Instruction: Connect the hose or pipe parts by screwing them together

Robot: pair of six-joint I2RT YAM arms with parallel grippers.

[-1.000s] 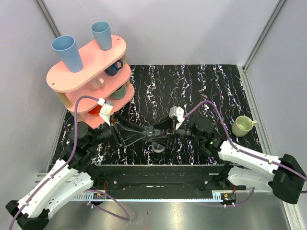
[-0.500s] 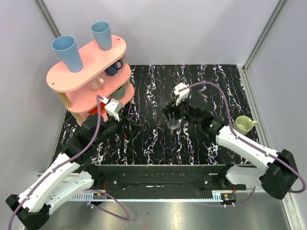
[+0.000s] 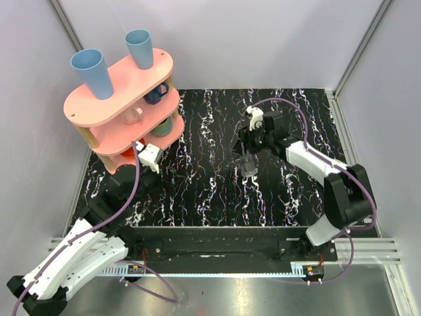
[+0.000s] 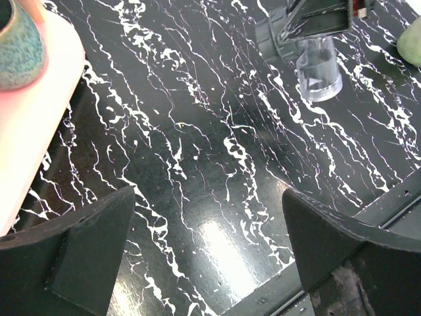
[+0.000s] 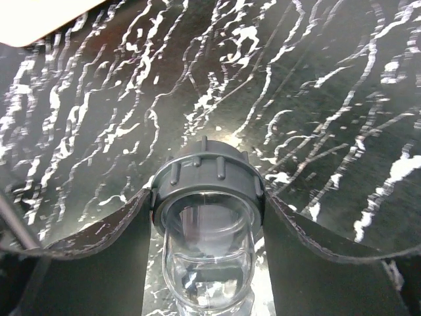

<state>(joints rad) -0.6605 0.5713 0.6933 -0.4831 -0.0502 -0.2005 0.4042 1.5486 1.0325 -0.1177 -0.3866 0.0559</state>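
My right gripper [image 5: 207,197] is shut on the pipe parts: a dark grey ribbed nut [image 5: 207,172] sits round the top of a clear tube [image 5: 207,263]. In the top view the right gripper [image 3: 248,157] holds them upright over the middle of the black marbled table [image 3: 197,131], tube end down; whether the tube touches the table I cannot tell. The left wrist view shows the nut [image 4: 271,43] and the clear tube [image 4: 318,71] far ahead. My left gripper [image 4: 207,204] is open and empty, low over the table at the left [image 3: 156,175], well apart from the parts.
A pink three-tier rack [image 3: 105,105] stands at the back left, with blue cups [image 3: 91,71] on top and more cups inside. Its shelf edge [image 4: 33,131] and a teal cup [image 4: 16,43] lie close to my left gripper. A pale green mug [image 4: 412,43] shows at the far right.
The left gripper has opened, let go of the parts and drawn back to the left. The right arm has carried the joined nut and tube away, toward the back middle of the table.
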